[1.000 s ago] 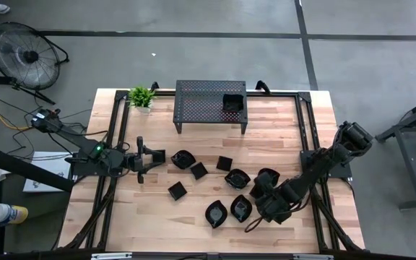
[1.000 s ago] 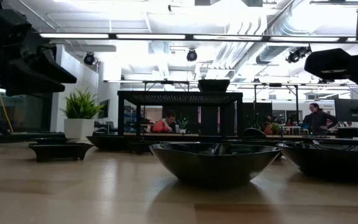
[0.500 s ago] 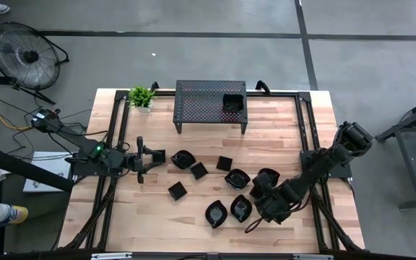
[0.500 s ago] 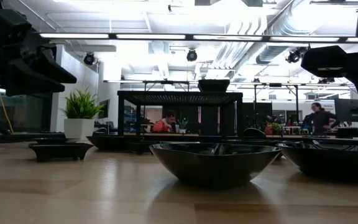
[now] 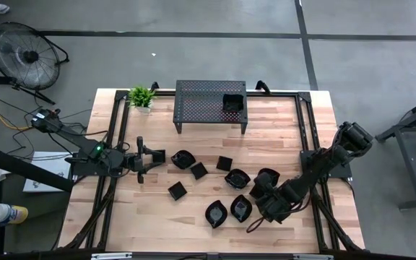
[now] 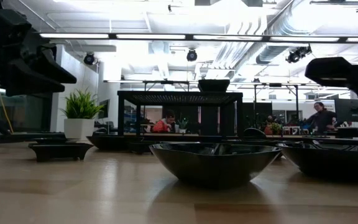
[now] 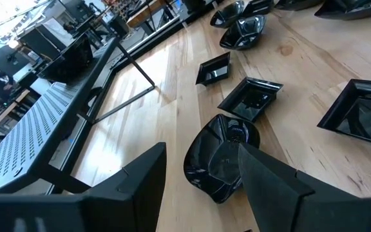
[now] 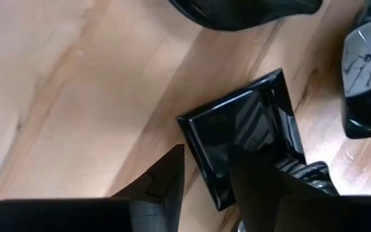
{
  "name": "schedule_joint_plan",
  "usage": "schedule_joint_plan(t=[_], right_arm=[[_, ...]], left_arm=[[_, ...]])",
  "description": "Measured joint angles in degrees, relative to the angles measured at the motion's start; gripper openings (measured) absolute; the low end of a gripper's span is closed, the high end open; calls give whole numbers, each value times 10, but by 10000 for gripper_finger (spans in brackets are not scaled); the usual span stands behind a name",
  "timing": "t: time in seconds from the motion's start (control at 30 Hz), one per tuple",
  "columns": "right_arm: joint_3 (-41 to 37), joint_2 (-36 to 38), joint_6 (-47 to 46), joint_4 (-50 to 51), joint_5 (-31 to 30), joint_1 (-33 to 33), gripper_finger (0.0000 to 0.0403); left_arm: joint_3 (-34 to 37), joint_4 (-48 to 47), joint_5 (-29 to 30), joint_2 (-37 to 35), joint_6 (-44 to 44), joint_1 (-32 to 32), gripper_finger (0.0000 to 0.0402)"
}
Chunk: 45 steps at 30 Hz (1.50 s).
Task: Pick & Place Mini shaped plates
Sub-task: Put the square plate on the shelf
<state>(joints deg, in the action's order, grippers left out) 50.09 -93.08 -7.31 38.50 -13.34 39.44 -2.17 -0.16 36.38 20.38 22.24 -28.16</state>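
Several mini shaped plates, glossy black, lie scattered mid-table, among them a leaf-shaped one (image 5: pixel 216 213) and a roundish one (image 5: pixel 237 178). My right gripper (image 8: pixel 206 154) points steeply down over a square plate (image 8: pixel 243 129), which the arm hides in the high view. It is open, with its fingers astride one rim (image 8: pixel 201 167) of the plate. My left gripper (image 5: pixel 144 155) waits at the table's left, open and nearly level. A roundish plate (image 7: pixel 221 158) rests on the wood just ahead of its fingers. My right gripper has one finger (image 8: pixel 263 187) over the square plate's hollow and the other (image 8: pixel 166 180) outside the rim, with bare wood between that finger and the rim. I cannot tell whether either finger touches the plate, which lies flat on the table.
A black perforated stand (image 5: pixel 210 101) at the table's far edge carries one plate (image 5: pixel 232 102). A small potted plant (image 5: pixel 141 96) stands left of it. More plates (image 6: pixel 213 162) crowd around my right gripper. Bare wood lies along the near edge (image 5: pixel 143 224).
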Motion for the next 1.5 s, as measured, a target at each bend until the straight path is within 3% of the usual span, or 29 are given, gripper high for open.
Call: schedule_joint_plan(t=[0.47,0.93,1.1,1.5], right_arm=[[-23,0,3,-45,28,0,74],[2,0,-2,-37,-2,0,8],[17,0,-15,-32,-27,0,6],[104,0,-30,83,-81,0,1]], left_arm=[[0,-1,0,0,0,0,188],[0,-3,0,0,0,0,188],[0,-3,0,0,0,0,188],[0,-3,0,0,0,0,188]])
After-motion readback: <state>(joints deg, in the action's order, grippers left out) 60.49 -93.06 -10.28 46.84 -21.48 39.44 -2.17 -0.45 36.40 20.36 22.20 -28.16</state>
